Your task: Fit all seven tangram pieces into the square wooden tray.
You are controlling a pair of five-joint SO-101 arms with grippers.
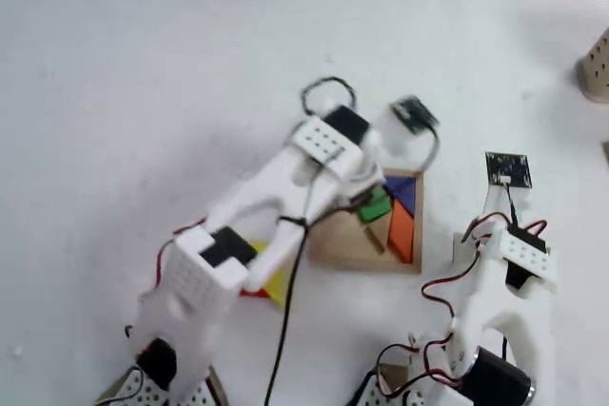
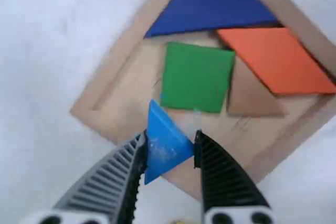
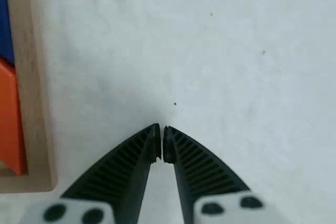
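Note:
The square wooden tray (image 2: 103, 97) holds a dark blue triangle (image 2: 210, 1), a green square (image 2: 197, 77), an orange parallelogram (image 2: 278, 59) and a tan triangle (image 2: 252, 98). My left gripper (image 2: 169, 140) is shut on a small light-blue triangle (image 2: 164, 142), held above the tray's edge beside the green square. From above, the left arm lies across the tray (image 1: 338, 240), its gripper (image 1: 366, 192) over the green square (image 1: 376, 206). My right gripper (image 3: 161, 142) is shut on nothing, over bare table next to the tray's rim (image 3: 31, 77).
A yellow piece (image 1: 274, 278) and a red piece (image 1: 253, 290) lie on the table partly under the left arm, just off the tray. A perforated tan object (image 1: 597, 68) stands at the far right edge. The white table's back half is open.

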